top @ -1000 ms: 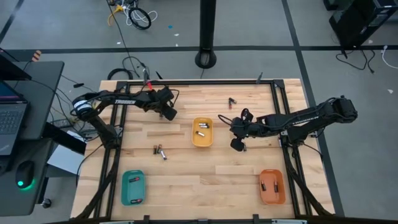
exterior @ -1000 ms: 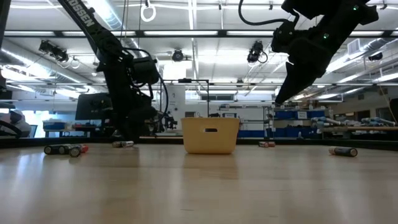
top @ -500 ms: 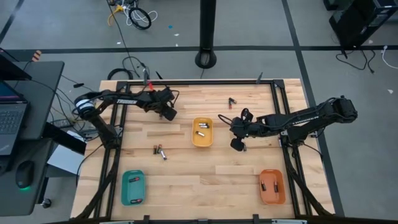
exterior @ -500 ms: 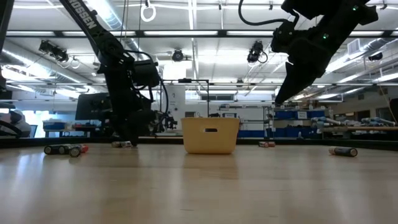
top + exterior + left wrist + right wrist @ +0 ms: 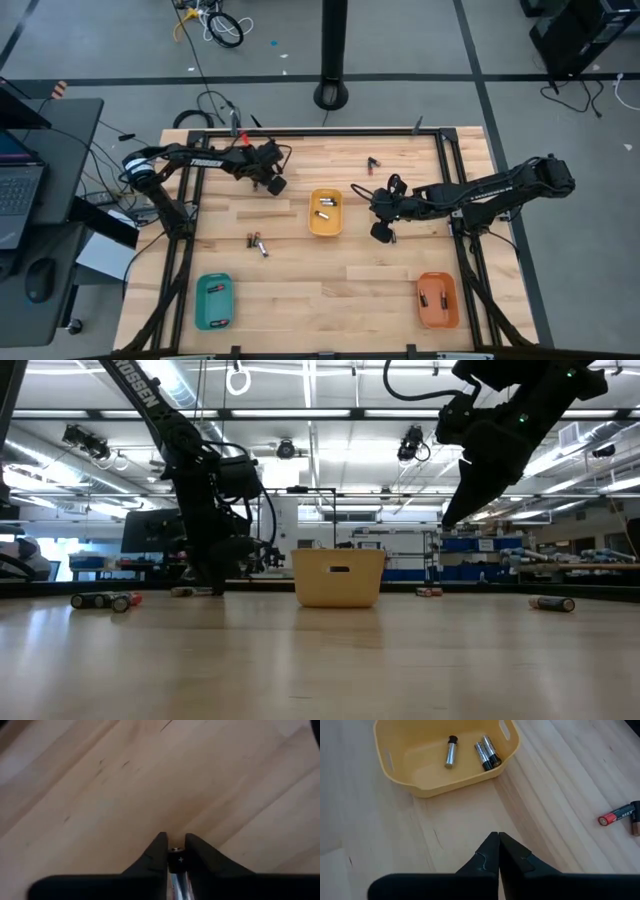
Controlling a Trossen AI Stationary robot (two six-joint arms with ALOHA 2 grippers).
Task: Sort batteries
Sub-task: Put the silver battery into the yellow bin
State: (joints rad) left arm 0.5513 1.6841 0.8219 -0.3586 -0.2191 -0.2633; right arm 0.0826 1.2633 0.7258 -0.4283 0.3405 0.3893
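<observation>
**Left fingers pinch a cell at the far-left of the counter**

Nearest the front edge of the pale wooden plank counter (image 5: 330,275) sit a teal plastic tray (image 5: 213,300) on the left and an orange plastic tray (image 5: 437,299) on the right, each with batteries inside. Farther in, three small loose cylindrical batteries (image 5: 258,243) lie together on the bare wood. At mid-depth stands the yellow plastic tray (image 5: 445,755), holding three silvery cells; just beside it hovers the right gripper (image 5: 498,851), fingers pressed together on nothing. Red-ended batteries (image 5: 620,815) lie near it.

Beyond that, toward the far-left part, the left gripper (image 5: 175,851) is low over the wood, its fingers narrow and closed around a slim silvery battery (image 5: 178,870), gripped across its barrel near one end.

Such a cell is likely light, rigid and smooth, so it may roll or slip; a hold across the middle of the barrel looks safest. A pair of batteries lies toward the far edge.
</observation>
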